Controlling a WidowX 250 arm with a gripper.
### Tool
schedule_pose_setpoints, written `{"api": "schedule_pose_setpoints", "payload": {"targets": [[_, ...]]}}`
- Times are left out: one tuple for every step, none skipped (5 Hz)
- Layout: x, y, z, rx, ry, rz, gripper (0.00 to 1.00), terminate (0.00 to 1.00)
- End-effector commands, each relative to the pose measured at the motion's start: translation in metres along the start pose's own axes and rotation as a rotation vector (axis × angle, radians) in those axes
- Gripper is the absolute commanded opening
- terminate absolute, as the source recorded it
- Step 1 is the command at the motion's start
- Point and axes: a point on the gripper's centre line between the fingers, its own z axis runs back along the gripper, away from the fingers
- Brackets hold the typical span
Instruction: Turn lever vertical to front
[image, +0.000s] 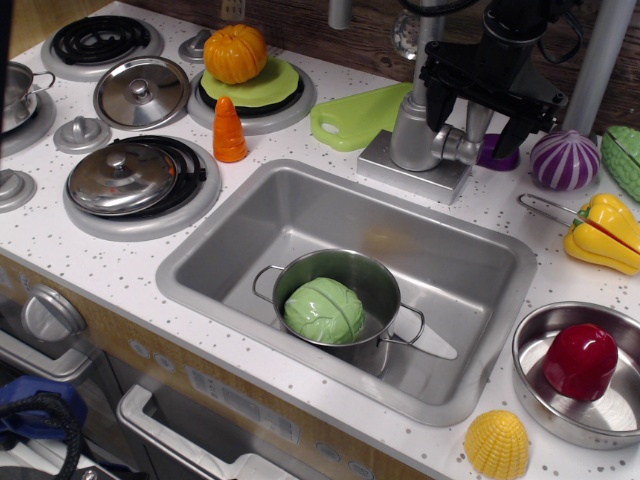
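The lever (457, 147) is a silver-grey handle rising upward from the stub on the right side of the cylindrical faucet body (413, 135) behind the sink. My black gripper (478, 122) hangs just above and to the right of the lever. Its fingers (438, 108) are spread apart and hold nothing. The lever rises up between them, its tip hidden behind the gripper, and I cannot tell whether a finger touches it. The gripper hides part of the faucet's upper section.
The sink (300, 200) holds a pot with a green cabbage (323, 309). A purple eggplant (497, 153), a purple onion (565, 160) and a yellow pepper (603, 232) lie right of the faucet. A green cutting board (355, 117) lies to its left. A clear knob (405, 35) sits by the pipe.
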Motion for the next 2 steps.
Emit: {"api": "schedule_pose_setpoints", "payload": {"targets": [[0.0285,0.0104,0.0349,-0.005,-0.097,-0.001,1.0,0.0],[0.034,0.0089,0.0379,0.011,-0.11,-0.01,1.0,0.0]]}}
